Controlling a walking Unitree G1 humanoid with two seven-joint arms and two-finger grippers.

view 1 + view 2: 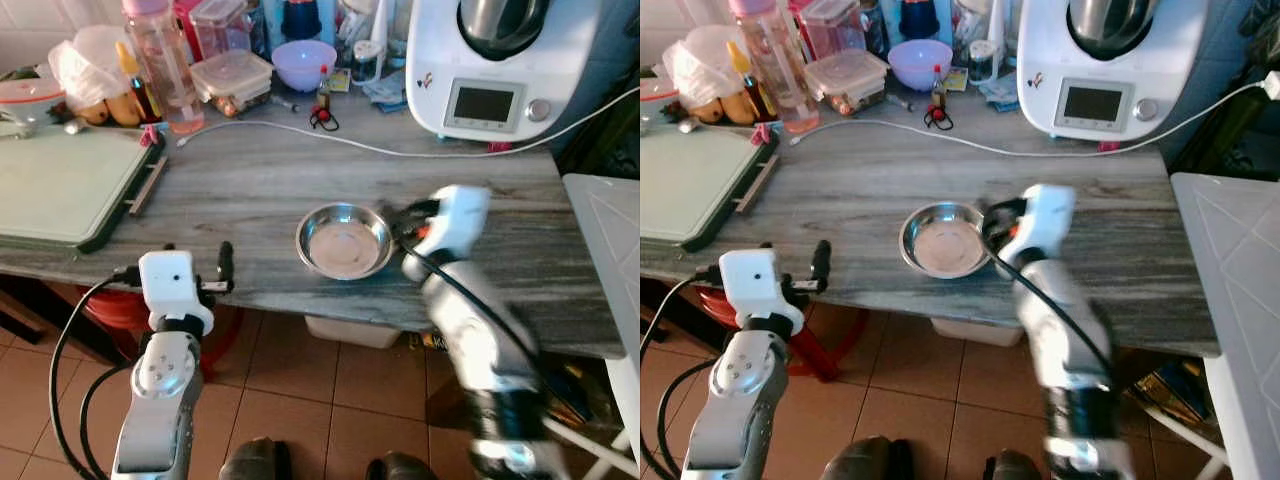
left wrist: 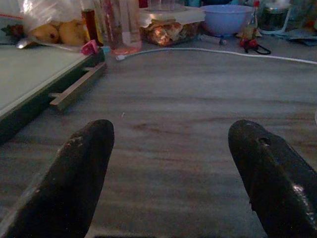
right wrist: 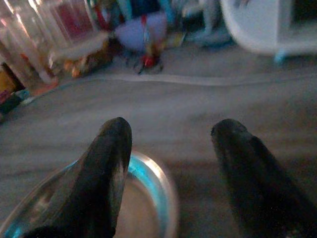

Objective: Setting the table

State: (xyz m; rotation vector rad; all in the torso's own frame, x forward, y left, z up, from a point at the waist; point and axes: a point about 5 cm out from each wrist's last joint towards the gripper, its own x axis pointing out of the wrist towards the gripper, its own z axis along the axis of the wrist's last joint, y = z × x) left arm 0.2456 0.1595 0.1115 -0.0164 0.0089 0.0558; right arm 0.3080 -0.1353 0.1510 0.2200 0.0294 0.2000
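Observation:
A round steel bowl sits upright and empty near the front edge of the grey wooden table. My right gripper is open at the bowl's right rim. In the right wrist view one finger hangs over the inside of the bowl and the other stays outside the rim. My left gripper is open with nothing between its fingers, just above the table's front edge, left of the bowl and apart from it.
A green board lies at the table's left. A white cable crosses the middle. Behind it stand a white kitchen machine, a purple bowl, food boxes and a pink bottle. A white surface borders the right.

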